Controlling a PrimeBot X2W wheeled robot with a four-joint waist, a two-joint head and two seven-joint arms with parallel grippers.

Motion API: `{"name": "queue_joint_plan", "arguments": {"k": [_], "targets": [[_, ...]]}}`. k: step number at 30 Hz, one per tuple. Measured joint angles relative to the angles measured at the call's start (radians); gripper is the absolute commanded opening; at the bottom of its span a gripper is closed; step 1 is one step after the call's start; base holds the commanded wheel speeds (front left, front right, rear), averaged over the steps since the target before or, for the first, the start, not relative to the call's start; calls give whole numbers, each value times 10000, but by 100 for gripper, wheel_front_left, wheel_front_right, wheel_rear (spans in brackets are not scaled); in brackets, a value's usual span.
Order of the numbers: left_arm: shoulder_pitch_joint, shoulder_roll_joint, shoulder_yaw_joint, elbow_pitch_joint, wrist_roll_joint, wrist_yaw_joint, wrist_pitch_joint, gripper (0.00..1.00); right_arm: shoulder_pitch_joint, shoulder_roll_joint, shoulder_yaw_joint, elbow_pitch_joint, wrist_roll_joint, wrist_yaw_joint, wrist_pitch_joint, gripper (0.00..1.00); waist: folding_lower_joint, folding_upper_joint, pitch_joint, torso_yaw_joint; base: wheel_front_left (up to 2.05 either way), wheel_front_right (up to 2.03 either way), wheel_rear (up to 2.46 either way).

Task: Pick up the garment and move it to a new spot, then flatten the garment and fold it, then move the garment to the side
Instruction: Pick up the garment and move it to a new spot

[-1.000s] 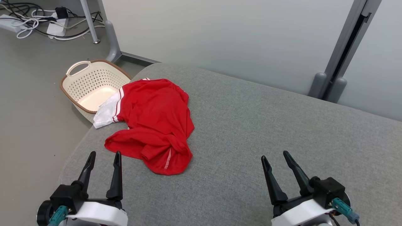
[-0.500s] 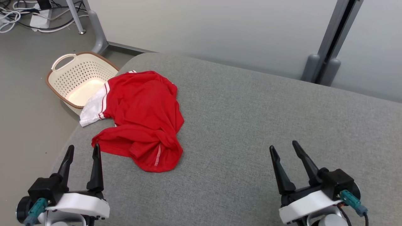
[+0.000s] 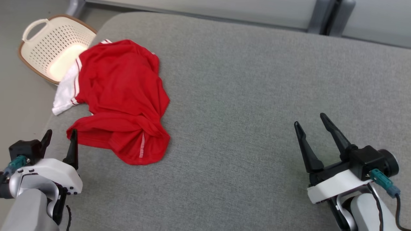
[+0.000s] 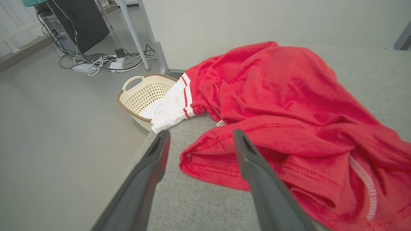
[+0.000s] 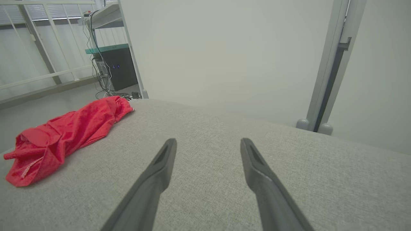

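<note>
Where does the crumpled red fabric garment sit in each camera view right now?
Head view: the crumpled red fabric garment lies at upper left, near the left edge of the grey upholstered surface.
Left wrist view: the garment spreads from centre to right.
Right wrist view: the garment lies low at far left.
Shared landmark: the grey upholstered surface under it; the cream perforated plastic basket also matches the head and left wrist views.

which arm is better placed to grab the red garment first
Left. The left pincer is open right beside the near hem of the red garment; the right pincer, also open, sits far across the grey surface.
</note>
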Motion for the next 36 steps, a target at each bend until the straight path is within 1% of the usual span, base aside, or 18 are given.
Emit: {"name": "queue_joint_plan", "arguments": {"k": [6, 10, 11, 13, 17, 19, 22, 23, 24, 25, 32, 33, 34, 36], "targets": [[-1003, 711, -1315, 1551, -794, -8, 236, 100, -35, -362, -113, -500, -90, 0, 360, 100, 0, 0, 740, -287, 0, 0, 0], [-1534, 1172, -2107, 2401, -786, -8, 244, 100, 39, -543, -176, -796, -102, 0, 558, 100, 0, 0, 1045, -419, 0, 0, 0], [-1788, 1202, -2276, 2813, -966, -8, 228, 100, 59, -583, -188, -949, -107, 0, 627, 100, 0, 0, 1169, -459, 0, 0, 0], [-2024, 1208, -2585, 3164, -988, -10, 228, 100, 72, -619, -199, -1062, -155, 0, 698, 100, 0, 0, 1276, -490, 0, 0, 0], [-2406, 1193, -2905, 3687, -1275, -10, 111, 100, 105, -683, -205, -1244, -176, 0, 836, 100, 0, 0, 1440, -529, 0, 0, 0], [-2484, 1250, -3206, 3914, -1185, -10, 42, 100, 161, -685, -153, -1269, -180, 0, 901, 100, -1, 0, 1483, -565, 0, 0, 0], [-2650, 1333, -3348, 4247, -1285, -10, -84, 100, 169, -731, -105, -1325, -190, 0, 982, 100, 0, 0, 1545, -642, 0, 0, 0], [-2721, 1321, -3415, 4332, -1344, -10, -90, 60, 169, -734, -119, -1331, -190, 0, 989, 100, 0, 0, 1559, -665, 0, 0, 0], [-2761, 1300, -3494, 4395, -1383, -10, -127, 10, 169, -738, -128, -1329, -190, 0, 989, 100, 0, 0, 1561, -688, 0, 0, 0], [-2778, 1283, -3540, 4424, -1396, -10, -174, 0, 169, -734, -121, -1313, -190, 0, 989, 100, 0, -1, 1544, -708, 0, 0, 0], [-2825, 1528, -3457, 4301, -1559, -4, -407, 0, 184, -499, 10, -978, -173, 0, 765, 100, 0, 0, 1225, -817, 0, 0, 0], [-2787, 1668, -3329, 3697, -1521, 157, -418, 0, 182, -403, 21, -821, -153, 0, 652, 100, 0, 0, 1069, -853, 0, 0, 0], [-2787, 1668, -3329, 3697, -1521, 157, -418, 0, 182, -403, 21, -821, -153, 0, 652, 100, 0, 0, 1069, -853, 0, 0, 0], [-2644, 1839, -3145, 2773, -1321, 355, -445, 0, 175, -267, 50, -608, -98, 0, 543, 100, 0, 0, 885, -880, 0, 0, 0]]}}
